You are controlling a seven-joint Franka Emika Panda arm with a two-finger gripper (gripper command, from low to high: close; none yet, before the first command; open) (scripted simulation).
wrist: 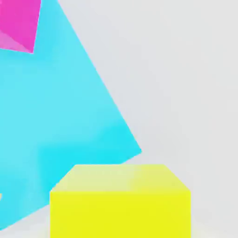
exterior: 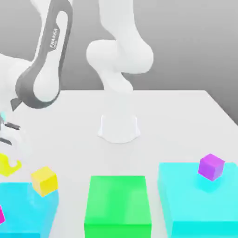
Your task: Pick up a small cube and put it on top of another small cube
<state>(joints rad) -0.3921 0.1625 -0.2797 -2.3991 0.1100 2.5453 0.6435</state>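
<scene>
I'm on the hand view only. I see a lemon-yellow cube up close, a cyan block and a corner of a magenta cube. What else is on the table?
Observer: A golden-yellow small cube sits on that left cyan block, at its edge toward the exterior view's right, not far from the gripper.
Operator: Any other big blocks?
Observer: Yes, a green block in the middle and a second cyan block at the exterior view's right.
Operator: Anything on that second one?
Observer: A small purple cube sits on top of it.
</scene>
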